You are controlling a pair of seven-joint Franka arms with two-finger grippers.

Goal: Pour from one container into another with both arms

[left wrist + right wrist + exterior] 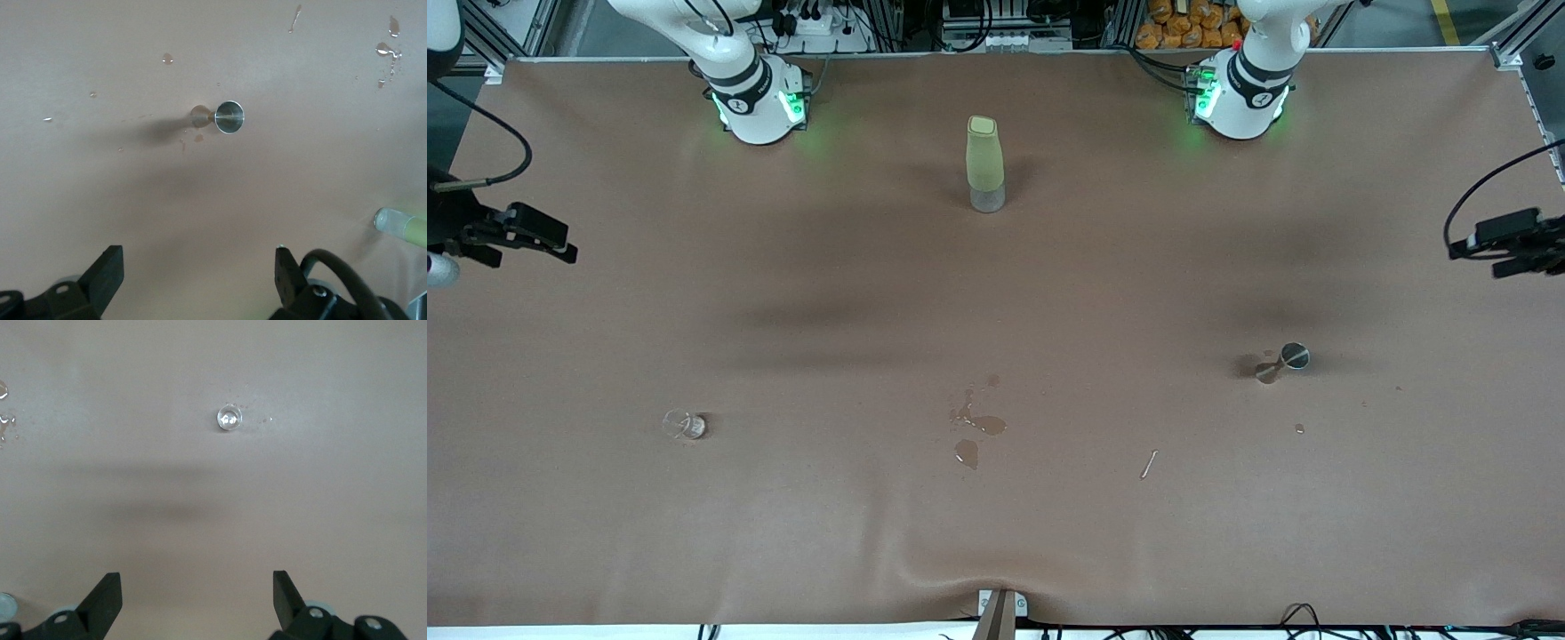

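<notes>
A steel double-ended jigger stands upright on the brown table cover, toward the left arm's end; the left wrist view shows the jigger with its open mouth facing the camera. A small clear glass sits toward the right arm's end, and the glass also shows in the right wrist view. A tall green bottle stands upright between the two arm bases. My left gripper hangs open over its end of the table. My right gripper hangs open over the other end. Both are empty.
Puddles of spilled liquid lie mid-table, nearer the front camera than the bottle. A thin small streak of liquid lies between the puddles and the jigger. Drops dot the cover. The arm bases stand along the table's back edge.
</notes>
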